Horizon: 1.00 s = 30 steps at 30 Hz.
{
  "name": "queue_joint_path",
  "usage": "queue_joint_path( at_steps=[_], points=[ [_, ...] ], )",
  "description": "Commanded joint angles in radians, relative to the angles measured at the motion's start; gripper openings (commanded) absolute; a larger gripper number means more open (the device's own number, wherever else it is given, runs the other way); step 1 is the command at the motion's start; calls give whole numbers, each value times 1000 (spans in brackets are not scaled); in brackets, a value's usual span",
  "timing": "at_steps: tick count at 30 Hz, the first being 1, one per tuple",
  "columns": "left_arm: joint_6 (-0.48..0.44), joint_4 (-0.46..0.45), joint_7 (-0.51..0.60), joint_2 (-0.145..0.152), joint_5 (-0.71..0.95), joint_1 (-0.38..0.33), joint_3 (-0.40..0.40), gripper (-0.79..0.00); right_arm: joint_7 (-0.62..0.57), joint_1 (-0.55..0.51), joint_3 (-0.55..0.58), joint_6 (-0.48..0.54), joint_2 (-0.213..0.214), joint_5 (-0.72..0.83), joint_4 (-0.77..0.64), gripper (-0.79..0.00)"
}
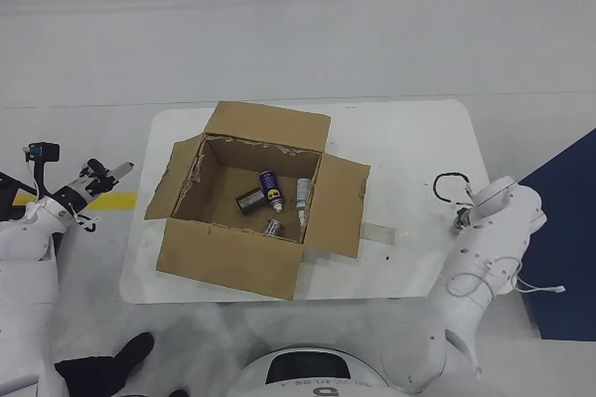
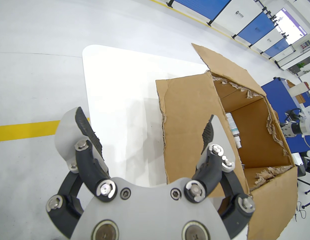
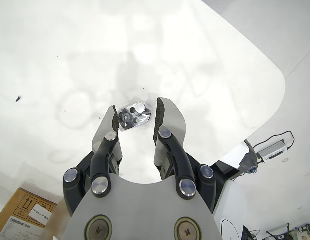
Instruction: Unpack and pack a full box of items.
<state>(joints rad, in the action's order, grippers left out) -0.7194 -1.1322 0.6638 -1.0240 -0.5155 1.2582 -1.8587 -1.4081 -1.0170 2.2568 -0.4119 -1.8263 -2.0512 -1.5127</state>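
Left end effector point(image 2: 145, 119) splayed, ragged cardboard box point(image 2: 184, 106)

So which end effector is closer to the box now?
Left. The left end effector is at the table edge, close beside a flap of the box. The right end effector is near the opposite edge, with more bare table between.

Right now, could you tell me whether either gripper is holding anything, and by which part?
Nothing is held. The left gripper hangs open beside the box; the right gripper is partly open and closing over a small metal block.
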Motion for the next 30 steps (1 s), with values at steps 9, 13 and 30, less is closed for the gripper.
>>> queue_joint_path(
  at_steps=[9,13,30],
  points=[
    [0,0,0,0,0,0,0,0,0,33,-3,0,-13,-51,57,-570],
    [0,0,0,0,0,0,0,0,2,49,4,-2,-12,-71,86,-757],
    [0,0,0,0,0,0,0,0,-7,-188,-262,72,-7,364,-430,-785]
  ],
)
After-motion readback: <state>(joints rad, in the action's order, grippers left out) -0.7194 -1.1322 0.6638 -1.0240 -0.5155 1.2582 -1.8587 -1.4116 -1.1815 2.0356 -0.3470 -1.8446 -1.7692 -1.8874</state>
